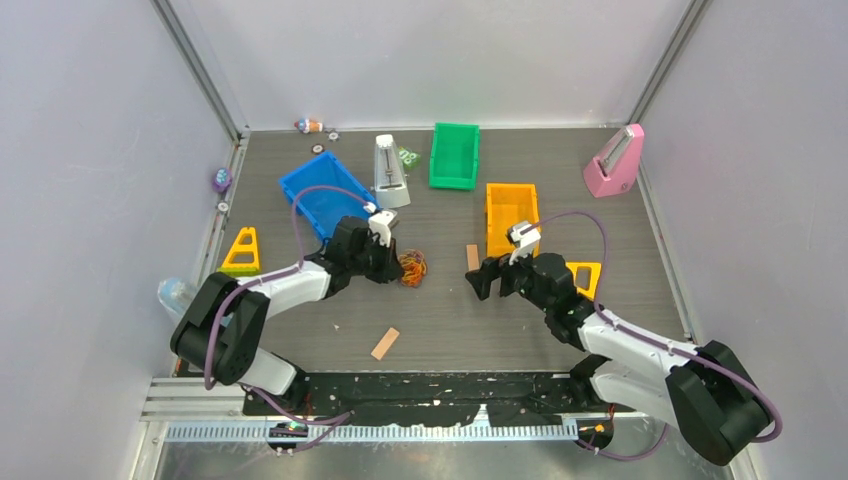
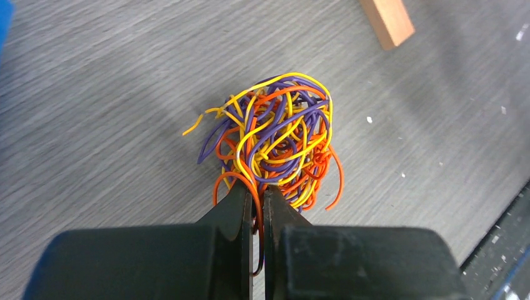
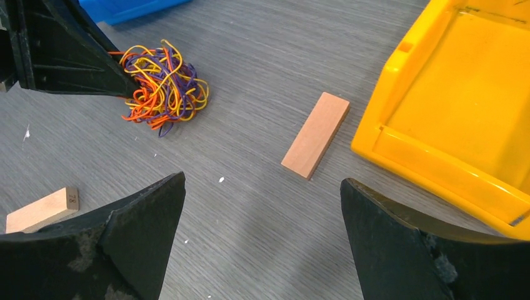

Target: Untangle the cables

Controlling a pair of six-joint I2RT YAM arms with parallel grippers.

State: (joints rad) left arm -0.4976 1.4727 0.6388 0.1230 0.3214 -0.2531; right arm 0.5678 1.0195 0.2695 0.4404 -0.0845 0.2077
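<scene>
top view, cables (image 1: pixel 412 268): tight clump on table (image 1: pixel 450 330), between both grippers; risk of dragging whole.
left wrist, left gripper (image 2: pixel 257 190): clenched on orange strands at cables' edge; risk of slipping off.
right wrist, right gripper (image 3: pixel 262 181): released, well apart; nothing anchoring orange, yellow, purple loops.

The table (image 3: pixel 250 62) has a matt grey wood-grain finish, dotted with white flecks. The cables (image 2: pixel 275 144) have smooth, faintly shiny plastic sheathing. The yellow bin (image 3: pixel 462 112) is glossy moulded plastic. The block (image 3: pixel 315 134) looks like bare matt wood. The right jaws are matt black and scuffed, probably plastic.
</scene>
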